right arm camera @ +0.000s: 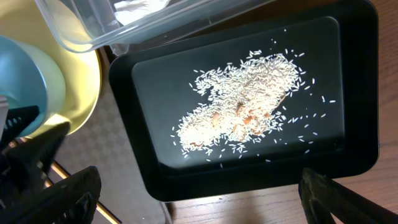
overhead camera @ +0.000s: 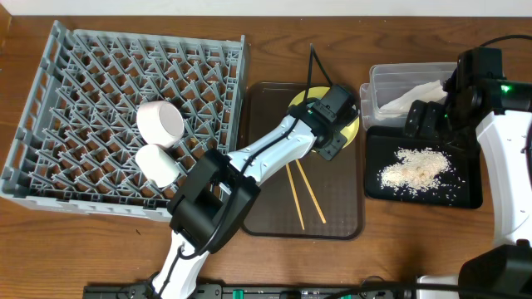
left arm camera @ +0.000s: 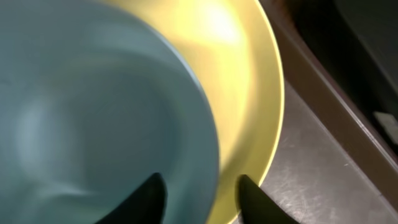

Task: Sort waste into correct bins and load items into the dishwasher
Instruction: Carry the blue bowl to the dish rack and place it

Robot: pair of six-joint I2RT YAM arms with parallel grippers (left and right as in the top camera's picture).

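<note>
The light blue bowl [left arm camera: 93, 112] sits on the yellow plate [left arm camera: 249, 81] on the brown tray [overhead camera: 266, 199]. My left gripper [left arm camera: 202, 193] is closing and straddles the bowl's rim, one finger inside and one over the plate; it also shows in the overhead view [overhead camera: 335, 123]. My right gripper [right arm camera: 199, 180] is open and empty above the far edge of the black tray [right arm camera: 143, 168] holding rice [right arm camera: 242, 115]. The clear tub [overhead camera: 391, 81] holds the white napkin [overhead camera: 413, 98]. Chopsticks [overhead camera: 303, 195] lie on the brown tray. The white bowl [overhead camera: 160, 122] and white cup [overhead camera: 156, 164] rest in the grey rack [overhead camera: 91, 75]. The snack wrapper is out of view.
The rack fills the table's left side, the brown tray the middle, and the tub and black tray the right. My left arm [overhead camera: 249, 162] stretches across the brown tray. Bare wood table [overhead camera: 399, 241] lies in front of the trays.
</note>
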